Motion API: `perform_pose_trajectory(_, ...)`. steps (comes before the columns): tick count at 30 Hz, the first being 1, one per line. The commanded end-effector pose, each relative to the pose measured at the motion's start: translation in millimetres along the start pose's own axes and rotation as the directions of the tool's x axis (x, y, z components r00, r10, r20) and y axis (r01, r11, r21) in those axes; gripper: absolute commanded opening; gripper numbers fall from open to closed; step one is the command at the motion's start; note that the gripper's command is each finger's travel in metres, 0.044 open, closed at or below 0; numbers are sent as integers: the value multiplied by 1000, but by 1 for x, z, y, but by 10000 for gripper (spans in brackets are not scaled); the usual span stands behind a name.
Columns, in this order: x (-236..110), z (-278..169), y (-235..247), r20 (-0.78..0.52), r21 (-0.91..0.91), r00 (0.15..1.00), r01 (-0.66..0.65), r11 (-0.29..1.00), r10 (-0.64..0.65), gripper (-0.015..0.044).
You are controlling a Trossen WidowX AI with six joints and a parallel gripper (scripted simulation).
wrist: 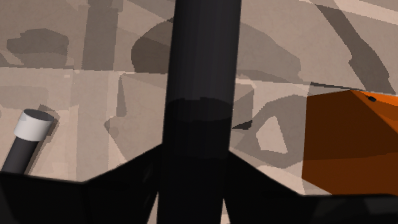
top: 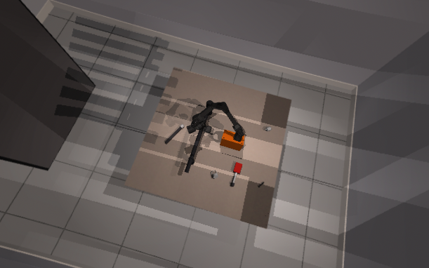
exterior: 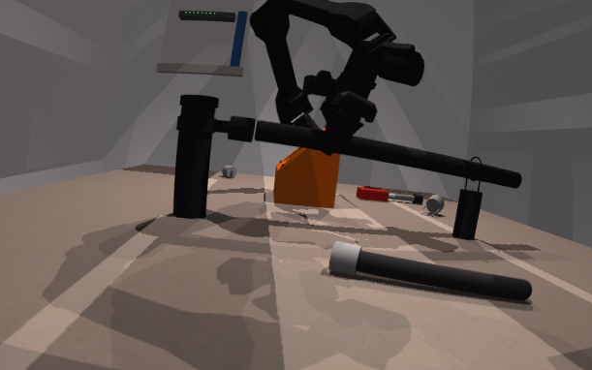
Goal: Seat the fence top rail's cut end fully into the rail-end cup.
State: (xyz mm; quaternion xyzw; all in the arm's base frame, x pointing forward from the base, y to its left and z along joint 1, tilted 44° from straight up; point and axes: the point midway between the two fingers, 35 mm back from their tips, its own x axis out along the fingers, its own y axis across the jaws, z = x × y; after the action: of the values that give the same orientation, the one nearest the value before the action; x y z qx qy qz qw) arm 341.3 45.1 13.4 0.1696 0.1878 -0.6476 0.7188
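Note:
My gripper (exterior: 331,147) (wrist: 193,152) is shut on the black top rail (top: 195,147) (exterior: 403,154) (wrist: 204,55), between its middle and its cut end. The rail slopes down from the big black post (exterior: 191,169) toward the short post (exterior: 467,215), where it passes through the wire loop. The rail-end cup (exterior: 241,129) hangs off the brace band, high on the big post below the post cap (exterior: 200,101). The rail's cut end is at the cup's mouth, roughly in line, with a narrow gap showing between them. The cup's inside is hidden.
A dark tube (top: 173,135) (exterior: 442,276) with a white end (wrist: 34,125) lies on the near side. An orange box (top: 232,143) (exterior: 306,181) (wrist: 345,145) stands beyond the rail. A red-handled tool (top: 237,168) (exterior: 372,194) and silver fittings (top: 214,174) (exterior: 229,170) lie farther off.

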Motion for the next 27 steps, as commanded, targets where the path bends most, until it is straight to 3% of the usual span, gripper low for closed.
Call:
perform_pose_trajectory(1,-5,-4,2,-7,11,1000,-10,1000,10,0)
perform_pose_trajectory(27,1,14,1,1,-1,1000,0,1000,0,0)
